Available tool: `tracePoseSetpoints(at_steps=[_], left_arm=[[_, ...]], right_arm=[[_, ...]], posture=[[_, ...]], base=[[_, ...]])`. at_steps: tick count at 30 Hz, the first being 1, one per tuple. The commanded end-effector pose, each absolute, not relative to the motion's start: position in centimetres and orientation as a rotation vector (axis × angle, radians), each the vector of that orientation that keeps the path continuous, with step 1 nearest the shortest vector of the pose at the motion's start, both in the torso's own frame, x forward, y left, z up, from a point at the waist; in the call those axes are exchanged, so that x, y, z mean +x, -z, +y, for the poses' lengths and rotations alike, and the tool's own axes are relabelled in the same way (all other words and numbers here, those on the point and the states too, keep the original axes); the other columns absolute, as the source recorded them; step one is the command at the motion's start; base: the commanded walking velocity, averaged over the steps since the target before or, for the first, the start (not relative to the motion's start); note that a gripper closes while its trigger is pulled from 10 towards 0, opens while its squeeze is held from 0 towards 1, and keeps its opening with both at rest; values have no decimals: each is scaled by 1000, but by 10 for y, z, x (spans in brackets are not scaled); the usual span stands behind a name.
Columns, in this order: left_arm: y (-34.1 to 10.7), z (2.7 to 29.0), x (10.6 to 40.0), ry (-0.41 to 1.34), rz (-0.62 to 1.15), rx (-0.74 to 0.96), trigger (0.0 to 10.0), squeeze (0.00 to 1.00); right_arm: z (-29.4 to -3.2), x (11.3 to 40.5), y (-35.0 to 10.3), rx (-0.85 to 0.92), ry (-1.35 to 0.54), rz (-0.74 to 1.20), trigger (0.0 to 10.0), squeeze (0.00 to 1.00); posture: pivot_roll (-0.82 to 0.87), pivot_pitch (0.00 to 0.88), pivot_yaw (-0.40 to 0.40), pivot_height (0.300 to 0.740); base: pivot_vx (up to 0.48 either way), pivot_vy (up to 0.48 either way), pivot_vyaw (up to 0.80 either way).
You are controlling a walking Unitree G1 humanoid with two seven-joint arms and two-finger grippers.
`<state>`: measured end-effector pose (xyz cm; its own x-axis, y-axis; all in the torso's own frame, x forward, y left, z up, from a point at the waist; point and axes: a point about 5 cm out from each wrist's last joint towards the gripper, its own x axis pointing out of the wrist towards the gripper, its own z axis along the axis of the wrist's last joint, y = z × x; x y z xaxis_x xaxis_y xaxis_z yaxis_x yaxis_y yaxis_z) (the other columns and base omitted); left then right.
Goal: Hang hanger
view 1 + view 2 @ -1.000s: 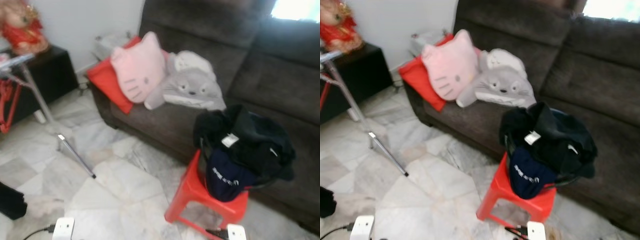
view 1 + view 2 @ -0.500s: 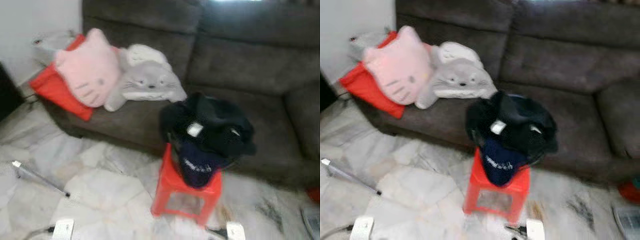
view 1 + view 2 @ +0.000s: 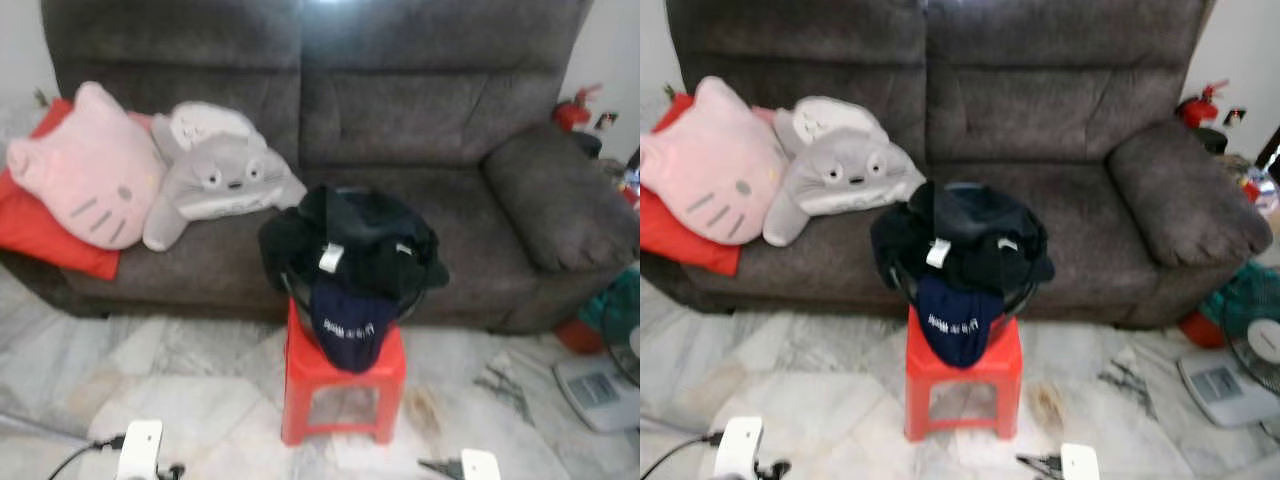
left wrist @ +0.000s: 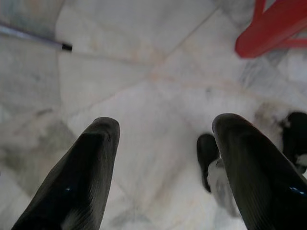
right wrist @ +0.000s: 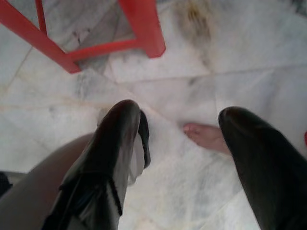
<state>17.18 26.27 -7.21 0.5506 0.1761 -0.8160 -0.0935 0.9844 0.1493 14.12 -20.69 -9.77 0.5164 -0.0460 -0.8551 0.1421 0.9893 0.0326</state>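
**Hanger hidden somewhere in the clothes heap**

Head views: the camera has swung right, so the plush grey sofa (image 3: 420,120) is now square-on. Crumpled dark clothes (image 3: 350,245) top a red plastic stool (image 3: 340,385) (boxy, four-legged).
Left wrist: left gripper (image 4: 165,129) over the marble floor (image 4: 144,57), jaws apart.
Right wrist: right gripper (image 5: 182,115), jaws apart.

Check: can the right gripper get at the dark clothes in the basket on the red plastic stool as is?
Probably not yet. The right gripper hangs open, pointing at the marble floor near the red plastic stool. The dark clothes sit ahead of it. Nothing blocks the way; the arm must reach forward.
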Motion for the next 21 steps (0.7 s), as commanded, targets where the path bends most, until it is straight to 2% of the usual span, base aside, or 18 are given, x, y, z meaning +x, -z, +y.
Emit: tracePoseSetpoints(at_steps=[1, 7, 17, 21], left_arm=[[75, 263, 165, -155, 1010, 109, 10000, 0], [75, 263, 166, -150, 1010, 121, 10000, 0], [75, 264, 166, -152, 1008, 121, 10000, 0], [75, 264, 166, -166, 1004, 107, 10000, 0]], right_arm=[[-210, 134, 100, 119, 125, 1038, 10000, 0], [-211, 128, 101, 119, 126, 1047, 10000, 0], [-186, 138, 102, 131, 101, 1042, 10000, 0], [-176, 140, 103, 134, 90, 1041, 10000, 0]], posture=[[-68, 37, 4, 740], [-68, 43, 5, 740], [-68, 47, 7, 740], [-68, 50, 6, 740]], base=[[0, 0, 0], [0, -49, 0], [0, -289, 0], [0, 0, 0]])
